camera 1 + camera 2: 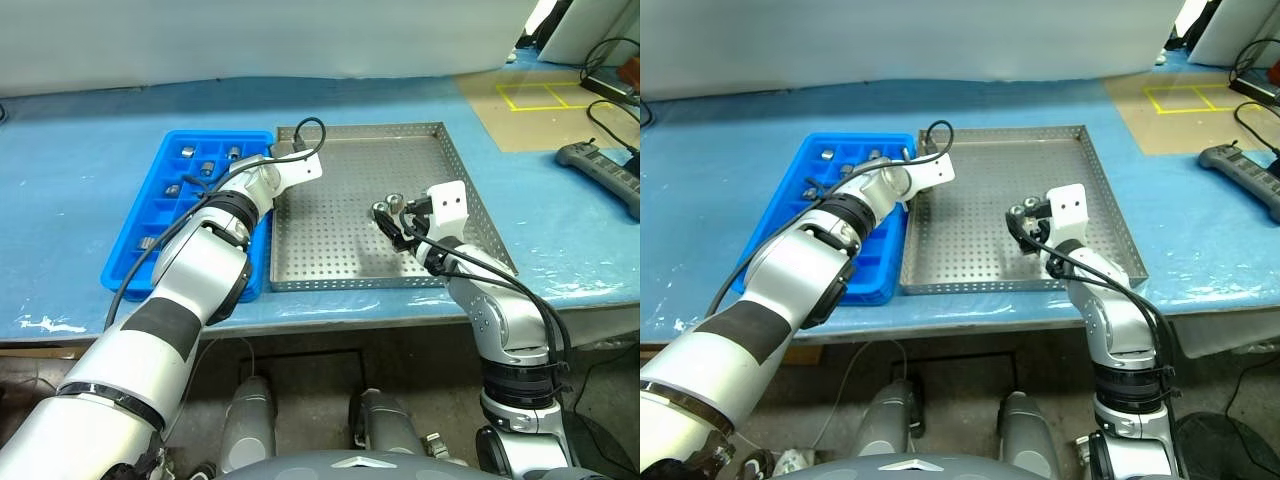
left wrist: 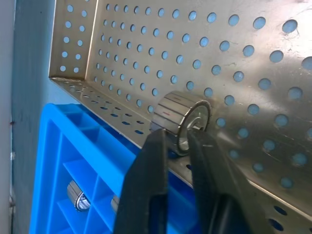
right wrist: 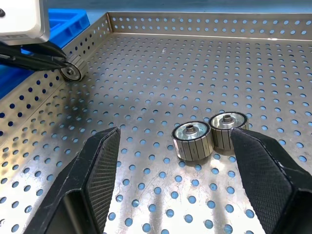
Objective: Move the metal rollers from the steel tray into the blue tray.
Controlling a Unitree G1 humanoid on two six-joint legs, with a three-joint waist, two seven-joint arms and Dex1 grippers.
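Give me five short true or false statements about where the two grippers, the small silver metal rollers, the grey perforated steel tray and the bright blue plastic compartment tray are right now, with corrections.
1. The left gripper has its fingers closed on a small silver metal roller. True.
2. That roller sits in the middle of the grey perforated steel tray. False: it is at the tray's wall beside the bright blue plastic compartment tray.
3. The right gripper is open, with two rollers between its fingers. True.
4. Those two rollers lie far apart. False: they sit side by side.
5. The blue tray holds no rollers. False: several lie in its compartments.
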